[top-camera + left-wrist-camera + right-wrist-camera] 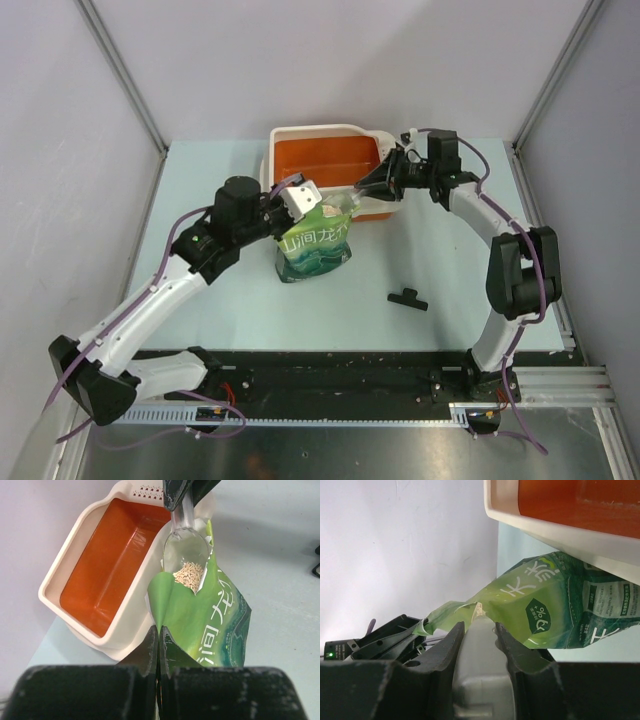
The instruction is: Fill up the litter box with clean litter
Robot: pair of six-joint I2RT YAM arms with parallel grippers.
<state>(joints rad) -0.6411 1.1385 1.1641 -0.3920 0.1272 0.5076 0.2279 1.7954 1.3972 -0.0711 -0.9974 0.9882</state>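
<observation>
My left hand (158,632) pinches the pouch (205,620) open beside the box (50,586) so my right hand (479,630), clamped on the scoop (185,542), can carry litter (189,576) across.

Pale blue-green table (230,310), light-grey wall panels (330,60) behind and beside it, metal posts (125,80) rising at its back corners, black strip (340,362) and slotted aluminium rail (330,421) along its near edge, even light, seemingly from above.

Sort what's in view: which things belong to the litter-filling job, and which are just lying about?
In the job: litter box; green pouch, held by left end effector; clear scoop carrying clean litter, held by right end effector.
Lying about: small black T-shaped part, untouched.
</observation>
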